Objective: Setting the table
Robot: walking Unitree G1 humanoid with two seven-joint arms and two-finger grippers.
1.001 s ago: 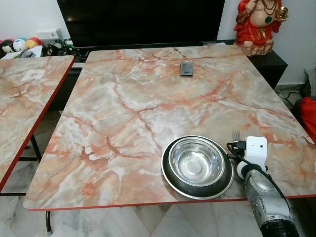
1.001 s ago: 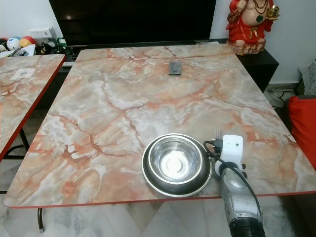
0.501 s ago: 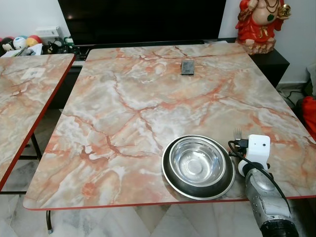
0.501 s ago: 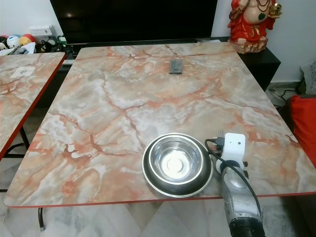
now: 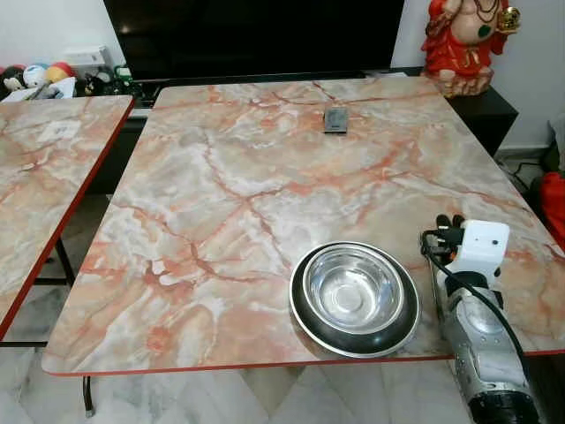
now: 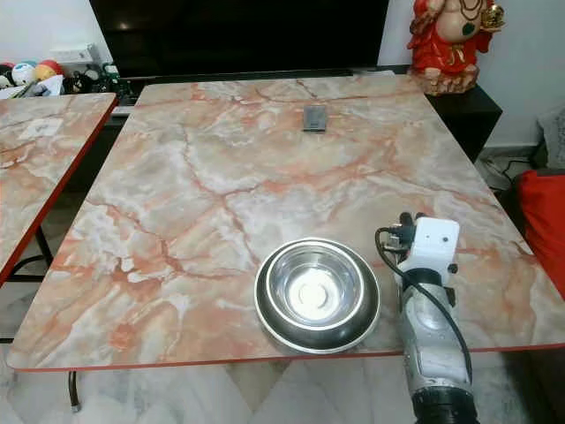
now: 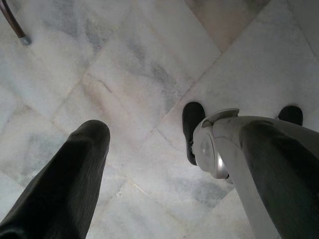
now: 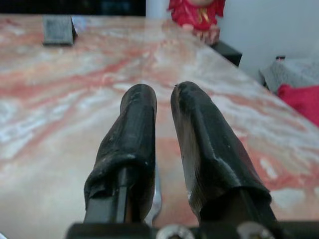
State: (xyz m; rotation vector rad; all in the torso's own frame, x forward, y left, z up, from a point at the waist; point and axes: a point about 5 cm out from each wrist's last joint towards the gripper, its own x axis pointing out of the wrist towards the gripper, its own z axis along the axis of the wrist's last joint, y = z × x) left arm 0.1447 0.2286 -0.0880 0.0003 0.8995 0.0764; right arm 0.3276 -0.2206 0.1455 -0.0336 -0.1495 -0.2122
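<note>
Right tool [image 8: 162, 114] | low over table [image 5: 221, 177] | beside bowl [image 5: 351, 287]

**Right arm shifted away from the bowl**

The right gripper [image 5: 452, 221] has been moved to the right and slightly further across the counter [image 5: 265, 177], widening the gap to the steel bowl [image 5: 351, 289]. The fork tines seen ahead of the wrist earlier are now hidden; a metal sliver [image 8: 156, 199] is glimpsed between the nearly closed fingers.
</note>
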